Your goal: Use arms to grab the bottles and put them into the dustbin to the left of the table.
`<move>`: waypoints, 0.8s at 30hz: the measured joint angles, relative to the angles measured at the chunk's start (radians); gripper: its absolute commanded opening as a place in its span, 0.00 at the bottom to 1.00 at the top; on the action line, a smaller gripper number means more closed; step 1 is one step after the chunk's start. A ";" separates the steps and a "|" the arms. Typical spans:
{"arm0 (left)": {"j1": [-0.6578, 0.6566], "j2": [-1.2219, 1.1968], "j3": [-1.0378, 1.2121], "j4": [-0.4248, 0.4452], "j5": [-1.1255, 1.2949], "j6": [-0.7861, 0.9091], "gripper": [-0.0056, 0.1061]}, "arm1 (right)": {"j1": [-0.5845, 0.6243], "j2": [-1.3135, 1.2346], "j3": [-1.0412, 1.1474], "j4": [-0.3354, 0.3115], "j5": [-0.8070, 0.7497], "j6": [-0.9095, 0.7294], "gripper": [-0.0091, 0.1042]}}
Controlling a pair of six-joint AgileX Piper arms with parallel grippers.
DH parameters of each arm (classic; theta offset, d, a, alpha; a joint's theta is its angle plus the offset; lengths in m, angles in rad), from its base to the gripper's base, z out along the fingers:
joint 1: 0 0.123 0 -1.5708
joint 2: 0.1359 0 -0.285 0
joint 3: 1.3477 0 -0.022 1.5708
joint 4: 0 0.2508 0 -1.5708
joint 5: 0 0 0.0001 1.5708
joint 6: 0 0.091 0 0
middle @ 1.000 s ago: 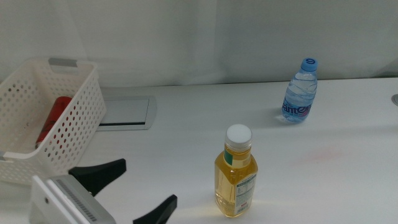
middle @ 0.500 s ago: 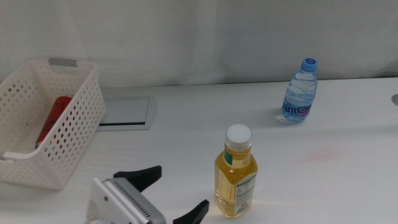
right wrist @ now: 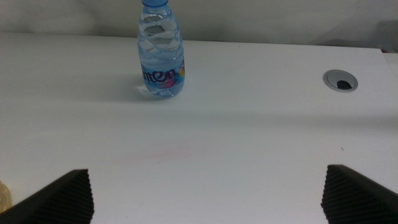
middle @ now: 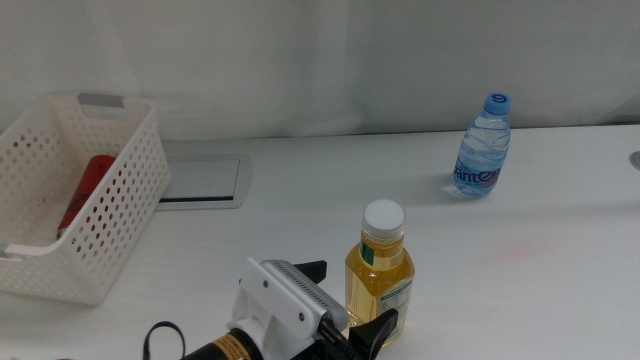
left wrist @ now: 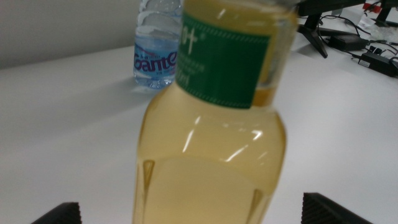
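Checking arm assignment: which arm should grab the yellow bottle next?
Left. The left gripper is open with its jaws either side of the yellow bottle, which fills its wrist view. The right gripper is open over bare table, nearer the water bottle.

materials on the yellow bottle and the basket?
Yellow bottle: looks like clear glossy plastic, highlights on its wall, liquid showing through; white cap likely plastic. Basket: white matte plastic by the look, moulded perforated walls. Left gripper straddles the bottle, jaws open.
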 measured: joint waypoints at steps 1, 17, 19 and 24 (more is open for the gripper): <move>0.000 0.012 -0.007 0.002 -0.003 -0.008 0.88 | 0.000 0.000 0.000 0.000 -0.004 0.000 0.99; 0.000 0.154 -0.141 0.006 -0.002 -0.076 0.86 | 0.000 0.000 0.000 -0.004 -0.041 0.000 0.99; 0.000 0.161 -0.150 0.008 -0.002 -0.085 0.82 | 0.000 0.000 0.000 -0.004 -0.042 0.000 0.99; -0.002 0.164 -0.169 0.016 0.026 -0.094 0.47 | 0.000 0.000 0.000 -0.004 -0.046 0.000 0.99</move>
